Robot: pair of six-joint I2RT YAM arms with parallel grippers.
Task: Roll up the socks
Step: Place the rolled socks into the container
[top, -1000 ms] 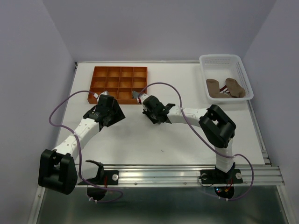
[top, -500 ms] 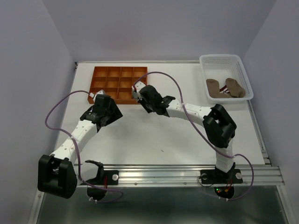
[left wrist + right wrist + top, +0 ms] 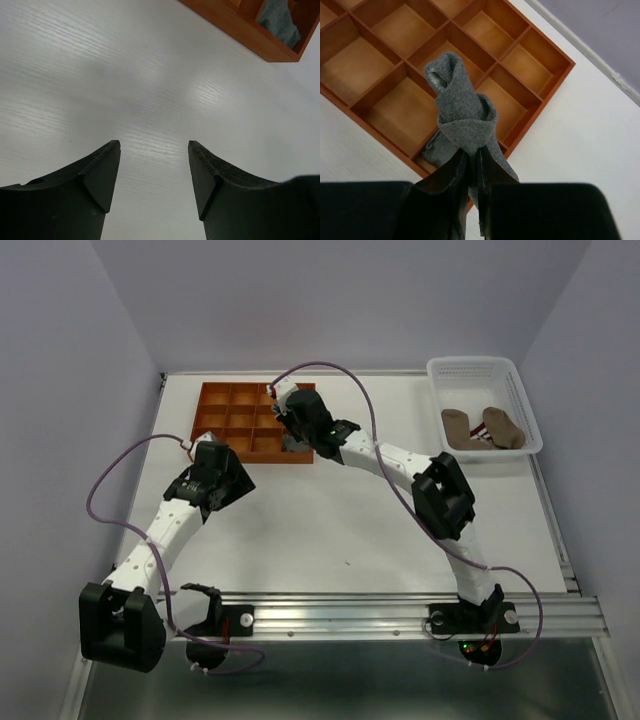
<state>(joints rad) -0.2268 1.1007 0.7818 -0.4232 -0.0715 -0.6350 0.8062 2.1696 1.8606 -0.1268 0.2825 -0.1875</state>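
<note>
My right gripper is shut on a rolled grey sock, which hangs above the orange compartment tray. Another grey sock lies in a near-edge cell below it. From above, the right gripper sits over the tray's back right cells. My left gripper is open and empty over bare table. It stands just off the tray's near edge, where a grey sock shows in a cell. In the top view the left gripper is at the tray's front left corner.
A white basket at the back right holds tan-brown socks, one with a red-white striped part. Purple cables loop over both arms. A metal rail runs along the table's near edge.
The right arm has carried the grey sock up and to the left, from the table in front of the tray to above its cells. The left arm has drifted slightly left.
</note>
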